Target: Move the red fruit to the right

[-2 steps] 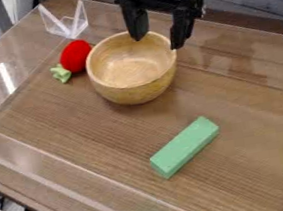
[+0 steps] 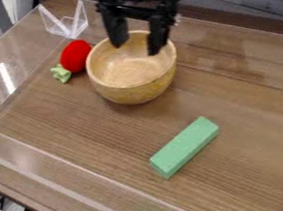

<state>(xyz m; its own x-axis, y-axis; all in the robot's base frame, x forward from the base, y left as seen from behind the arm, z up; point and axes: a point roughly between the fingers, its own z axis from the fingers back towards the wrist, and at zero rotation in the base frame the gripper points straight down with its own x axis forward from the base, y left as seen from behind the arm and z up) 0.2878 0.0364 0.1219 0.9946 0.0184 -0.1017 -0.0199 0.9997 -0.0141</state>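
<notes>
The red fruit (image 2: 74, 55), a small bright red toy strawberry with a light green stem, lies on the wooden table just left of the wooden bowl (image 2: 133, 70). My gripper (image 2: 138, 35) hangs pointing down over the bowl's back rim, to the right of the fruit. Its two black fingers stand wide open with nothing between them. The fruit is apart from the fingers.
A green rectangular block (image 2: 184, 146) lies at the front right of the table. Clear plastic walls (image 2: 1, 140) fence the table on all sides. A clear plastic piece (image 2: 63, 21) stands behind the fruit.
My gripper has moved left over the bowl, toward the red fruit, still open. The fruit, bowl and block have not moved.
</notes>
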